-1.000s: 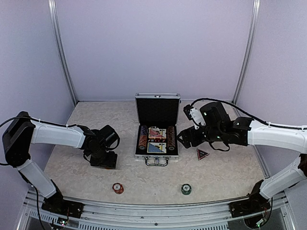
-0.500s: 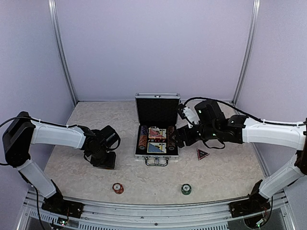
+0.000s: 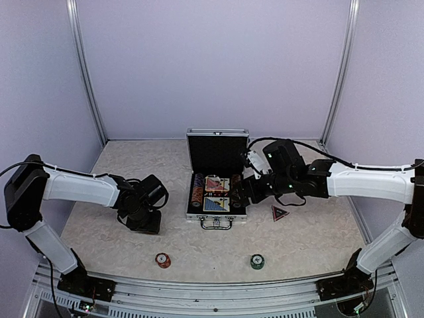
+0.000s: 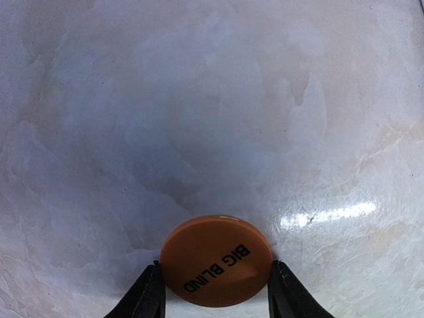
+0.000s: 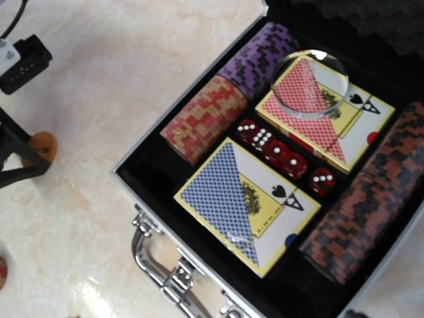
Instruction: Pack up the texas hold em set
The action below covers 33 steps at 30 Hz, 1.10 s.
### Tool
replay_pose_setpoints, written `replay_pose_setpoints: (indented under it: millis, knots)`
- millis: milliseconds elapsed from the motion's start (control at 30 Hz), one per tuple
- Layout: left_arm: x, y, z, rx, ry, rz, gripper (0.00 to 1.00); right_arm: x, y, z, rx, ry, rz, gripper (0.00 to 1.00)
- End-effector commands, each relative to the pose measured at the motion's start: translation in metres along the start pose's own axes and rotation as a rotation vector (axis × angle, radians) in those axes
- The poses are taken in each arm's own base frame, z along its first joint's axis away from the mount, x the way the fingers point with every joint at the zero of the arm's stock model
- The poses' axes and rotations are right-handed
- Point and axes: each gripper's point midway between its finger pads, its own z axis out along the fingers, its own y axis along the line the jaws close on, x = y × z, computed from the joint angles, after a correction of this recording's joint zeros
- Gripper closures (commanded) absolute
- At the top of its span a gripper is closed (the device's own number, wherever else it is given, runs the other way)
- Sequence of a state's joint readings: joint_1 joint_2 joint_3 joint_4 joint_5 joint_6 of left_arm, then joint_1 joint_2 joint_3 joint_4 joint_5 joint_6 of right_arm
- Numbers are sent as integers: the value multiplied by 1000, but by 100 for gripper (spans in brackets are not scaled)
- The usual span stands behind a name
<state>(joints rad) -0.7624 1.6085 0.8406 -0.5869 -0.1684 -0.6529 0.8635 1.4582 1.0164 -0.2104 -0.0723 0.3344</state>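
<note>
**Q:** Top view, how far along?

**A:** The small silver aluminium case (image 3: 217, 156) sits mid-counter with its lid upright. Chip rows and both decks are already inside. On the beige marbled counter (image 3: 318, 232) and not yet packed: the red-black triangle marker (image 3: 279, 212) just right of the case, and a red chip stack (image 3: 162, 260) and a green chip stack (image 3: 257, 262) near the front edge. My left claw (image 3: 146, 224) is down on the counter, well left of the case. My right claw (image 3: 240, 192) hangs at the case's right side.

**Q:** Room?

**A:** Plain lilac walls, aluminium corner posts (image 3: 86, 73), a metal rail along the near edge.

**Q:** Left wrist?

**A:** There's an orange round disc (image 4: 216, 260) printed BIG BLIND, flat on the counter. My left fingers (image 4: 147, 298) press on both of its edges, so the claw is clamped on it, not lifted. The surface is glossy, with one glare patch.

**Q:** Right wrist?

**A:** This view looks down into the case:
- purple-black chip row (image 5: 262, 56)
- red-tan chip row (image 5: 205, 119)
- dark red-black chip row (image 5: 371, 199)
- red card deck (image 5: 331, 119), with a clear round disc (image 5: 310, 83) on top
- blue card deck (image 5: 232, 192)
- red dice (image 5: 281, 152) between the decks

My own fingers aren't in frame. The right claw is apart, and I see nothing held.

**Q:** What's left?

**A:** I'd judge it well past half done. The orange round disc, the triangle marker and the two loose stacks have to go in, then the lid comes down.
</note>
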Motion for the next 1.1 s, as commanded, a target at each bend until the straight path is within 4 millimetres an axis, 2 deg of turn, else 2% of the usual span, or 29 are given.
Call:
replay_pose_setpoints:
  millis: [0, 367, 667, 833, 1067]
  knots:
    - [24, 0, 12, -15, 81, 50, 56, -13, 13, 0, -42, -31, -2, 15]
    - [0, -3, -6, -18, -9, 65, 56, -12, 22, 11, -96, 0, 11, 15]
    - [-14, -13, -24, 19, -71, 82, 55, -15, 33, 29, -142, 64, 57, 15]
    - [-20, -18, -33, 39, -104, 92, 55, -19, 40, 35, -184, 74, 86, 15]
    - [-20, -18, -36, 46, -120, 96, 55, -24, 51, 41, -239, 84, 110, 16]
